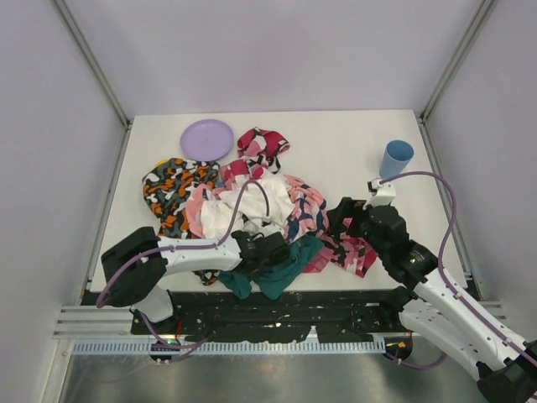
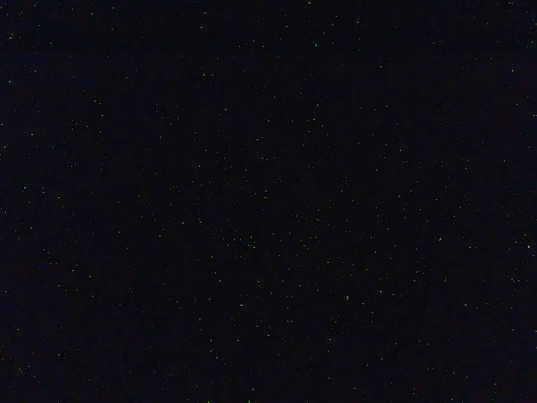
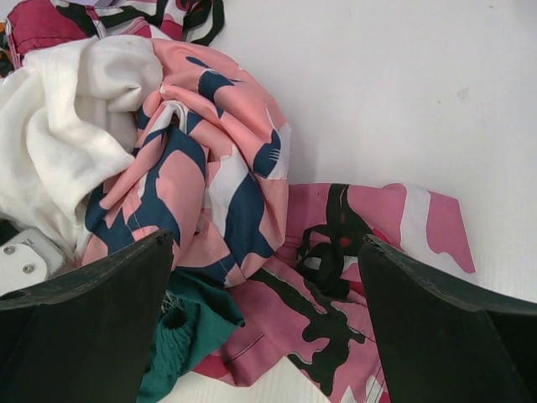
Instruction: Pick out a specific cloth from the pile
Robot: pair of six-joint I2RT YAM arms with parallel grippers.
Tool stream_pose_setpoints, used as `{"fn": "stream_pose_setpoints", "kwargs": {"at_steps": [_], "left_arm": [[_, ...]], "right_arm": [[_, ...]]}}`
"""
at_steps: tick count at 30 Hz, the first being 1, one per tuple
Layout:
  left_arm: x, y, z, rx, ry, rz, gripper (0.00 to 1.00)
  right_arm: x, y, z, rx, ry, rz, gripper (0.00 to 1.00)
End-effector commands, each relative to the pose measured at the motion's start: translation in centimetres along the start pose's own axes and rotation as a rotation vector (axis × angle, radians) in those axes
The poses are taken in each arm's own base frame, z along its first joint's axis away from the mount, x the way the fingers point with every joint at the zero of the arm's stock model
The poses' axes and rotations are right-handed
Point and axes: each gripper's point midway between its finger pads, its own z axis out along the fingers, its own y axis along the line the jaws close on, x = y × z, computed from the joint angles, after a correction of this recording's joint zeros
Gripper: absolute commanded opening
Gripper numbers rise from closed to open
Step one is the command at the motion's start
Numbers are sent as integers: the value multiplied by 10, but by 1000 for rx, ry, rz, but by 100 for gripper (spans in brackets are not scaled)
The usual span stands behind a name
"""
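The pile (image 1: pixel 252 210) is a heap of white, salmon-and-navy, pink-black-white and orange-black garments. A dark teal cloth (image 1: pixel 281 270) lies at its near edge. No light sky-blue cloth shows in any view; it is hidden or out of view. My left gripper (image 1: pixel 270 249) is pushed into the pile's near side, its fingers covered by fabric, and the left wrist view is fully black. My right gripper (image 3: pixel 267 243) is open over a pink-and-black cloth (image 3: pixel 352 285) at the pile's right side (image 1: pixel 344 220), with the salmon-and-navy cloth (image 3: pixel 210 168) just ahead.
A purple plate (image 1: pixel 207 138) lies at the back left, touching the pile. A small light blue plastic cup (image 1: pixel 395 159) stands at the back right. An orange-black cloth (image 1: pixel 172 189) spreads at the left. Enclosure walls stand at the back, left and right of the white table (image 1: pixel 336 151).
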Motion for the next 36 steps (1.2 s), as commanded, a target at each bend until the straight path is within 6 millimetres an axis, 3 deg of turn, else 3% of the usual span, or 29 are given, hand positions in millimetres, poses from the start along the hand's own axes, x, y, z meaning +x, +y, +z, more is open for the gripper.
{"fn": "stream_pose_setpoints", "kwargs": {"at_steps": [1,5,9,14,16,19,20,21,22,23,24,25,26,27,28,29,30,31,36], "left_arm": [[-15,-12,-15,88,-33,-106,0],[-78,15,-72,116,-260,-175,0],[-130,74,-112,45,-435,-306,0],[-157,145,-141,-70,-501,-444,0],[-164,162,-150,-93,-529,-470,0],[-170,172,-153,-69,-539,-492,0],[-170,175,-150,-67,-529,-503,0],[-170,176,-148,-62,-522,-508,0],[-169,176,-145,-60,-513,-512,0],[-167,175,-142,-55,-504,-515,0],[-165,174,-139,-49,-496,-517,0],[-164,174,-136,-42,-489,-518,0],[-163,173,-133,-37,-480,-521,0],[-162,172,-130,-33,-471,-523,0],[-160,173,-127,-33,-464,-528,0],[-159,174,-125,-30,-456,-535,0],[-158,175,-123,-31,-449,-537,0],[-156,176,-121,-30,-444,-546,0],[-153,178,-113,-1,-424,-572,0]], "right_arm": [[-11,6,-5,-32,-35,-23,95],[-9,4,-6,-40,-46,-33,95],[-4,21,-11,-148,-42,-32,95],[9,32,-16,-257,-42,-47,95],[19,54,-24,-397,-7,-65,95],[34,93,-35,-605,33,-101,95],[53,109,-41,-664,83,-160,95],[54,114,-38,-632,74,-198,95],[73,138,-48,-700,99,-286,95],[65,145,-42,-651,57,-310,95],[91,161,-47,-697,112,-401,95],[86,184,-56,-749,85,-412,95],[106,191,-49,-752,128,-475,95],[101,212,-56,-802,101,-478,95],[117,218,-45,-792,129,-537,95],[112,235,-46,-814,105,-543,95],[126,237,-32,-785,128,-612,96],[124,252,-32,-791,117,-645,96],[148,277,10,-759,60,-913,95]]}}
